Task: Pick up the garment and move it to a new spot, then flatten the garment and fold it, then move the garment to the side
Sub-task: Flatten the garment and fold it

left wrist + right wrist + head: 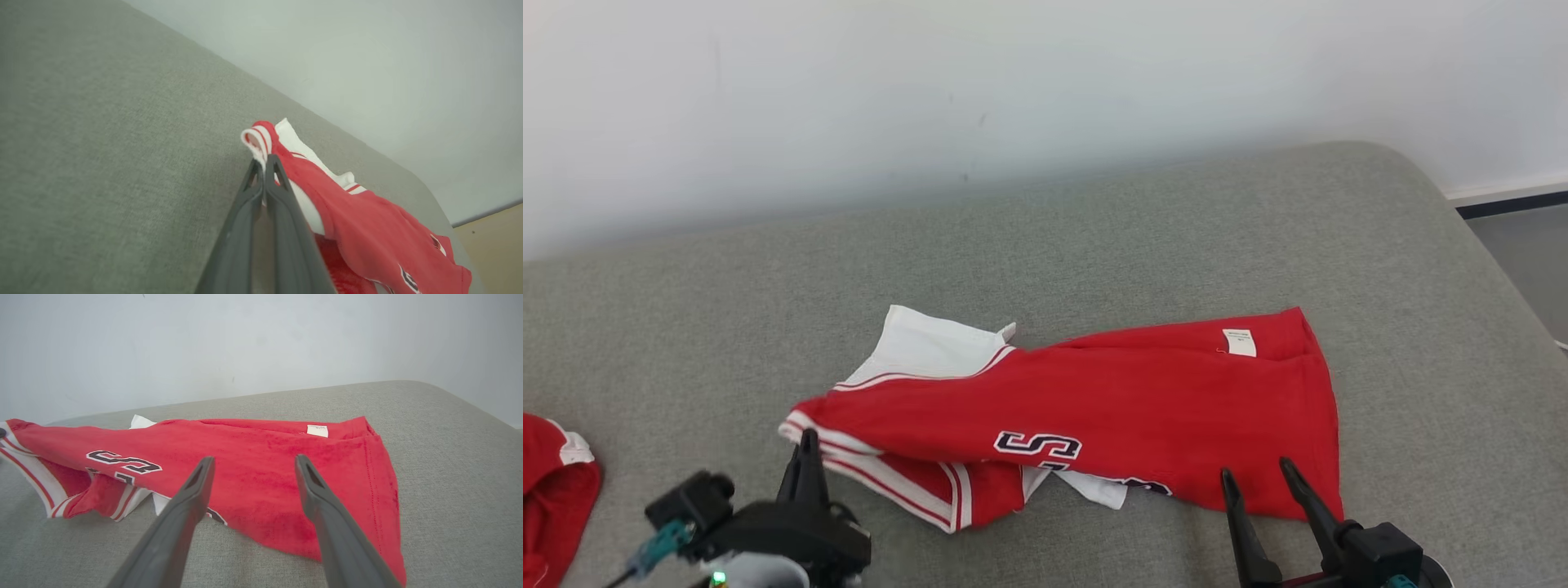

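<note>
The red garment [1135, 392] lies crumpled across the middle of the grey cushion [1258, 229], a white sleeve poking out at its upper left and dark letters showing near its lower edge. A white label [1240, 341] sits near its upper right corner. At the lower left of the head view the left claw [809, 445] has its fingers pressed together at the garment's left end. Its own wrist view shows the claw [264, 163] pinching the red-and-white striped trim [257, 141], which loops just past the tips, with the garment [367, 228] trailing to the lower right of that frame. At the lower right of the head view the right claw [1258, 478] stands with its fingers wide apart and holds nothing. In its wrist view the tips [254, 459] frame the red cloth [347, 465] near its lower right edge; whether they touch it I cannot tell. Another red cloth [556, 482] lies at the far lower left, well apart. A pale wall [1013, 98] fills the top.
</note>
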Motion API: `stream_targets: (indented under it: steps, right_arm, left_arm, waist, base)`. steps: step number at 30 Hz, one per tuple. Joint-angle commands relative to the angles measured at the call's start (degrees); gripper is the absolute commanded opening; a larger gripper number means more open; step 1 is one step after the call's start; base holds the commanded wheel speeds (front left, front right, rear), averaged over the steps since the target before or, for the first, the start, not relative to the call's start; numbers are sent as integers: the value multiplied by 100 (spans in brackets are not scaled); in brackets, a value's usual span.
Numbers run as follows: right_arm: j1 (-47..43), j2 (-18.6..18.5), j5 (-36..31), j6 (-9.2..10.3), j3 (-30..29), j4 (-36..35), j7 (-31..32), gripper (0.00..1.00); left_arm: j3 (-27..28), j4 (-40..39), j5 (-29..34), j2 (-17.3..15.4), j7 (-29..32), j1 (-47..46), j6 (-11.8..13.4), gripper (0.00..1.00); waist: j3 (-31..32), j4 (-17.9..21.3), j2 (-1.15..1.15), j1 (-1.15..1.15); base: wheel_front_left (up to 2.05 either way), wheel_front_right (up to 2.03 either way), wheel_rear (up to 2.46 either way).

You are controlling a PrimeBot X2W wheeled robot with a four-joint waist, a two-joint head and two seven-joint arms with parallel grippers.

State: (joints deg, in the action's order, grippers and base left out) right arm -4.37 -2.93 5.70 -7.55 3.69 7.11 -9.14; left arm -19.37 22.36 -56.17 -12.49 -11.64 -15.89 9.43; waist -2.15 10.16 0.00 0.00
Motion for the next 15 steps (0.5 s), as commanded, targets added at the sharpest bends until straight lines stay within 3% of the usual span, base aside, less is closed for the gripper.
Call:
stream_targets:
  steps: [1,15]
  right_arm:
    - [22,10,10,13,1,-24,-25,100]
    - [30,11,-69,13,-34,-51,6,100]
  left_arm:
    - [79,-111,-98,21,-54,236,37,0]
    - [167,-919,-387,-81,70,1721,372,0]
  waist:
    - [-53,-46,0,0]
    - [-87,-122,0,0]
  base:
    - [0,0,0]
    - [0,0,0]
